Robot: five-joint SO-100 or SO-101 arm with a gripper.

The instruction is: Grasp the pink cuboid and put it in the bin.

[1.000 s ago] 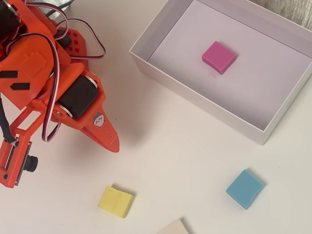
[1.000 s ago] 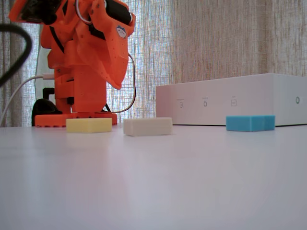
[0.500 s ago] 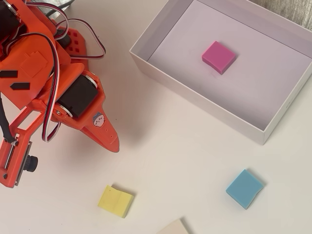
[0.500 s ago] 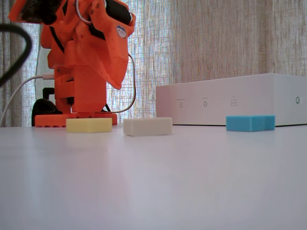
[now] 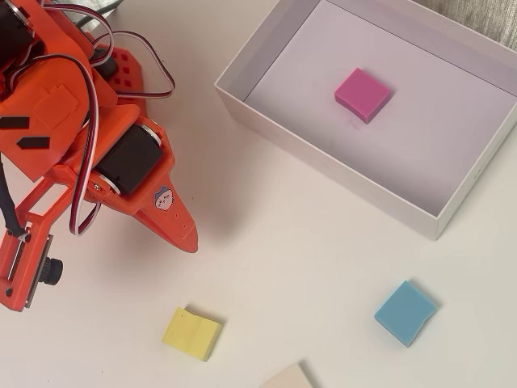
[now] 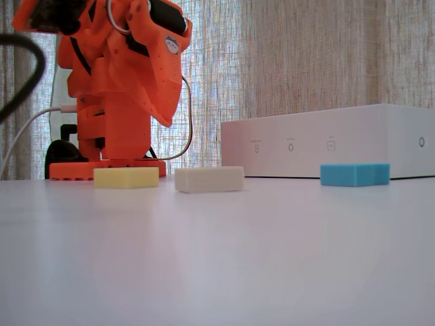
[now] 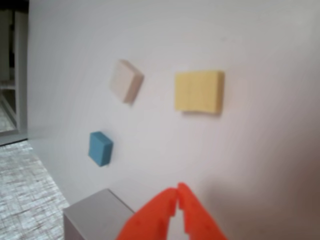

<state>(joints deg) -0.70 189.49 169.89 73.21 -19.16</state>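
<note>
1. My pincer [image 7: 177, 194] was pressed together and empty, its orange tips meeting above the white table [image 7: 260, 150].
2. The pink block [image 5: 363, 94] lay flat on the floor of the white box [image 5: 323, 158], apart from its walls.
3. Yellow [image 5: 191, 333], beige [image 7: 126, 81] and blue [image 5: 404, 312] blocks sat on the table outside the box.

In the overhead view, the cuboid [image 5: 363, 94] is lying inside the bin [image 5: 323, 155], which is sitting at the upper right of the worktop [image 5: 283, 267]. The arm [image 5: 81, 153] is standing at the left. Below the bin, three blocks [image 5: 404, 312] [image 5: 191, 333] [image 5: 284, 378] are lying apart on the worktop.
</note>
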